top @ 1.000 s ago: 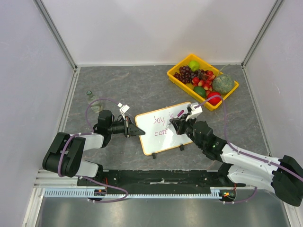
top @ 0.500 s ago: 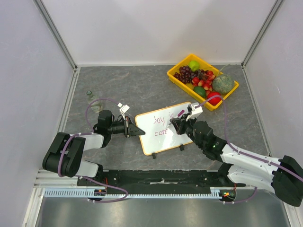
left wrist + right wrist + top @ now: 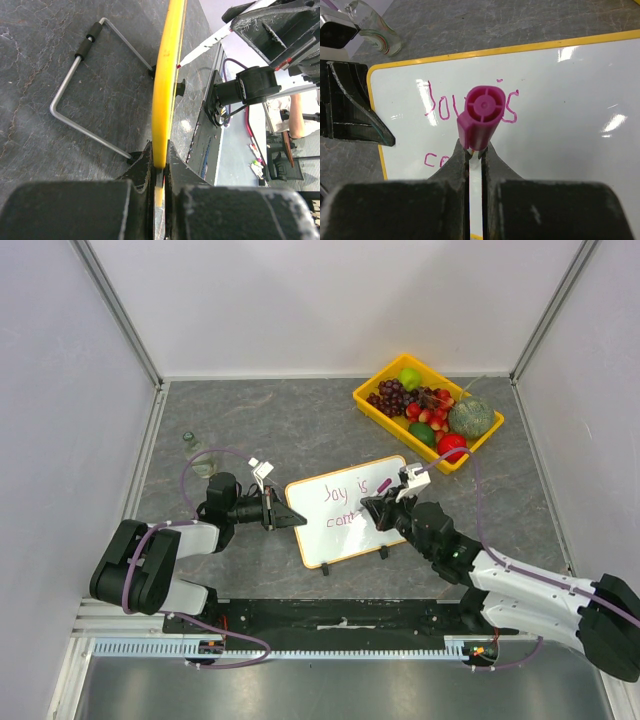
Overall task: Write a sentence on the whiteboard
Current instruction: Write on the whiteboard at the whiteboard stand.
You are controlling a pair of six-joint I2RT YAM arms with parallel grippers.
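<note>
The whiteboard [image 3: 335, 538] stands tilted on the table between my arms, its yellow edge [image 3: 167, 75] seen end-on in the left wrist view. My left gripper [image 3: 290, 517] [image 3: 160, 154] is shut on the board's left edge. The right gripper [image 3: 376, 508] [image 3: 476, 150] is shut on a pink-capped marker [image 3: 481, 116], whose tip rests against the board's face [image 3: 570, 100]. The sentence [image 3: 345, 495] reads "Joy is" [image 3: 470, 102] on top, with the start of a lower line [image 3: 436, 160] partly hidden behind the marker.
A yellow fruit tray [image 3: 372, 405] stands at the back right, close behind the right arm. A small glass bottle [image 3: 195, 452] [image 3: 375, 35] stands left of the board. The board's wire stand [image 3: 85, 100] rests on the table behind it. Walls close in both sides.
My right gripper has shifted slightly to the right with the marker, and the lower line of writing has grown a little. The left gripper and the board have not moved.
</note>
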